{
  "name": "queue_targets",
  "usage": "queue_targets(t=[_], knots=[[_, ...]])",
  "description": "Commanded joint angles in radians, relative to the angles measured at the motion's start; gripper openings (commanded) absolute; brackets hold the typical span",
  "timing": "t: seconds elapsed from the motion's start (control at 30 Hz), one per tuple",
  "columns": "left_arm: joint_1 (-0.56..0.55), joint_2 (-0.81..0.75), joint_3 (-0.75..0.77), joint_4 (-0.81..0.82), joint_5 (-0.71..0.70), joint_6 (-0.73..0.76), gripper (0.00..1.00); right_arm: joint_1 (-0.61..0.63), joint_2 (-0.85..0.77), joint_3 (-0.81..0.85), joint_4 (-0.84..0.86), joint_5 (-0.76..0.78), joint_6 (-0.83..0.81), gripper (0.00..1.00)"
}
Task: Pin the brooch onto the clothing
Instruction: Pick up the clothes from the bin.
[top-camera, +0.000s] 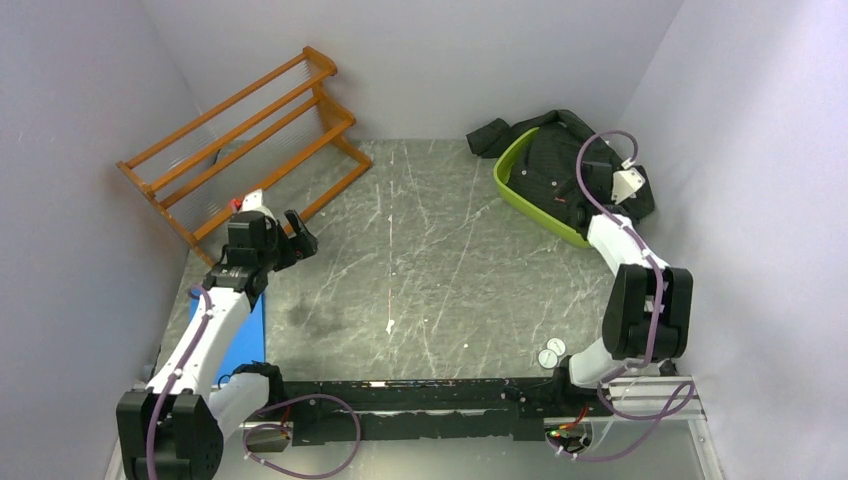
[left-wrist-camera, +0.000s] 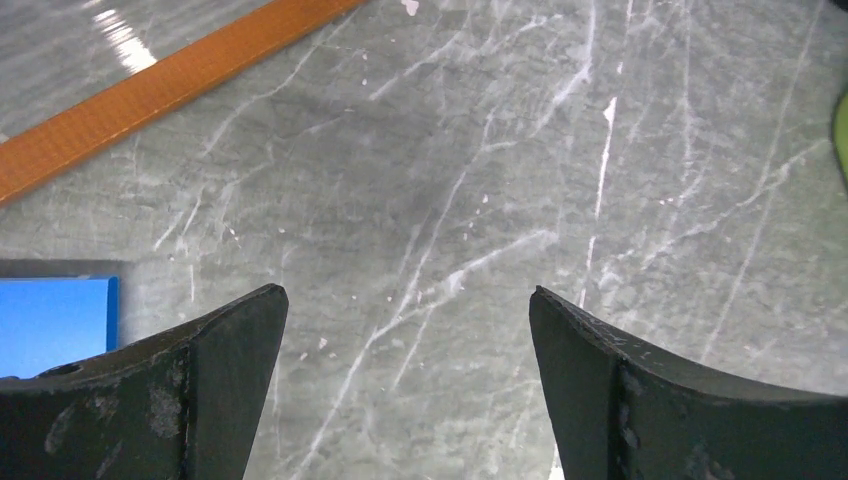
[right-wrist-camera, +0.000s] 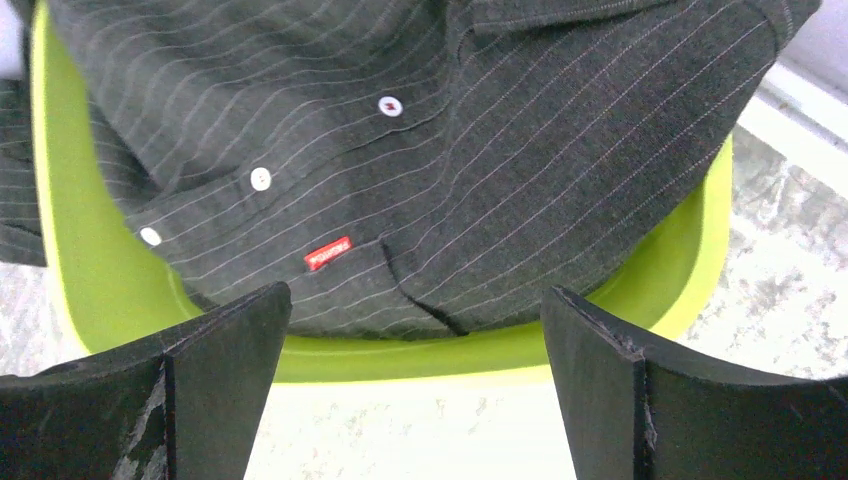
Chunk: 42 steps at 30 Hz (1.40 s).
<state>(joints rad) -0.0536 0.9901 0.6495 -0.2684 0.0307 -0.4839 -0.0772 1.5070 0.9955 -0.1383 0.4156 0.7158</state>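
Observation:
The clothing (top-camera: 565, 165), a black pinstriped shirt with white buttons and a small red chest mark (right-wrist-camera: 328, 252), lies bunched in a lime-green basin (top-camera: 512, 190) at the back right. My right gripper (right-wrist-camera: 415, 290) hovers open at the basin's near rim (right-wrist-camera: 660, 290), empty, with the shirt just beyond its fingertips. In the top view its fingers are lost against the dark cloth. Two small white round discs (top-camera: 551, 352), the only brooch-like things in view, lie on the table by the right arm's base. My left gripper (top-camera: 298, 232) (left-wrist-camera: 405, 290) hangs open and empty over bare marble at the left.
A wooden two-tier rack (top-camera: 250, 140) leans at the back left, its orange rail (left-wrist-camera: 160, 90) near my left gripper. A blue flat sheet (top-camera: 240, 330) (left-wrist-camera: 50, 320) lies under the left arm. Pale walls close in on three sides.

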Motion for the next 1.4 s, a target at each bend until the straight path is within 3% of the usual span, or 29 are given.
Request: queue_targets(t=[0.0, 0.13, 0.3, 0.4, 0.57, 0.6, 0.83, 1.03, 1.37], knots=[[0.005, -0.065, 0.074, -0.099, 0.087, -0.054, 0.96, -0.058, 0.085, 0.109, -0.117, -0.108, 0.059, 1.0], [0.006, -0.157, 0.073, -0.077, 0.068, -0.097, 0.96, -0.077, 0.149, 0.178, -0.155, -0.115, 0.048, 0.99], [0.006, -0.155, 0.105, -0.082, 0.094, -0.084, 0.96, -0.081, 0.225, 0.235, -0.171, -0.15, 0.041, 0.85], [0.006, -0.118, 0.134, -0.097, 0.105, -0.079, 0.97, -0.081, 0.266, 0.263, -0.191, -0.155, 0.027, 0.64], [0.007, -0.068, 0.184, -0.101, 0.109, -0.038, 0.96, -0.081, 0.231, 0.257, -0.172, -0.168, 0.011, 0.05], [0.007, -0.063, 0.195, -0.099, 0.111, -0.027, 0.96, -0.081, 0.218, 0.26, -0.169, -0.171, 0.005, 0.01], [0.008, -0.035, 0.211, -0.101, 0.09, -0.016, 0.96, -0.08, 0.089, 0.315, -0.174, -0.209, -0.012, 0.0], [0.01, -0.031, 0.185, -0.079, 0.128, -0.034, 0.97, -0.05, -0.061, 0.314, -0.066, -0.31, -0.046, 0.0], [0.015, -0.001, 0.169, -0.04, 0.196, -0.06, 0.96, 0.259, -0.132, 0.602, -0.08, -0.305, -0.257, 0.0]])
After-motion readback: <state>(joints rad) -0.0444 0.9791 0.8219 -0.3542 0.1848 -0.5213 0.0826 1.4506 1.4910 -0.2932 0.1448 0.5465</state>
